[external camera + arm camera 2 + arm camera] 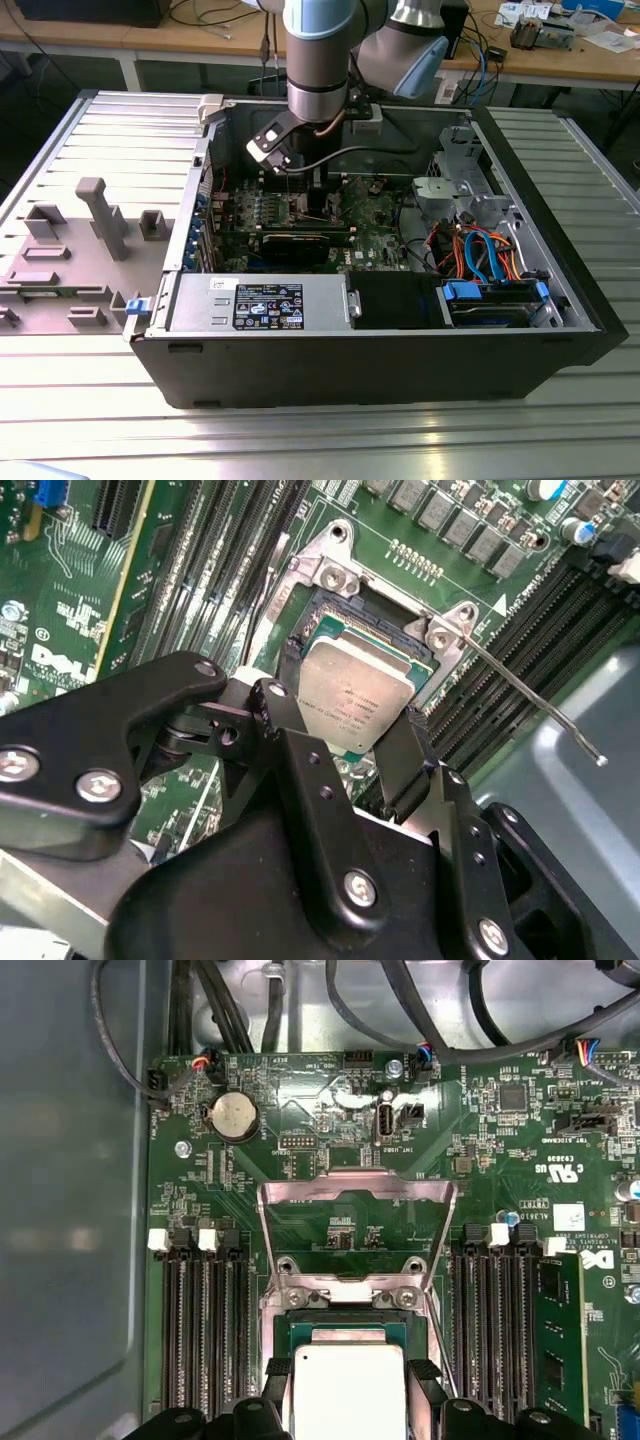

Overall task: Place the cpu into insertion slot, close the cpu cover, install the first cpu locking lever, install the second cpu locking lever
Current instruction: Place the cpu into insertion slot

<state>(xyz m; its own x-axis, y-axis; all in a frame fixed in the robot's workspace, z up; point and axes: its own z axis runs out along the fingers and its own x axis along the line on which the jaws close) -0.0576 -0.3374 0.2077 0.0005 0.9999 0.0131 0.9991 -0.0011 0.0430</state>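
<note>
My gripper (318,198) reaches down into the open computer case over the green board. Both wrist views show the cpu (355,695) (348,1405), a silvery square chip, between the two black fingers (408,752); the gripper (345,730) (348,1380) is shut on two of its edges. The chip sits over the insertion slot (345,608) (283,1325), slightly tilted; I cannot tell whether it is touching it. The cpu cover (355,1195) stands swung open beyond the socket. One thin locking lever (530,705) sticks out, unlatched, beside the socket.
Long black memory slots (200,1330) (495,1330) flank the socket on both sides. A power supply (260,300), a drive cage with coloured cables (480,255) and the case walls (400,370) surround the board. A grey fixture (100,215) stands on the exterior view's left.
</note>
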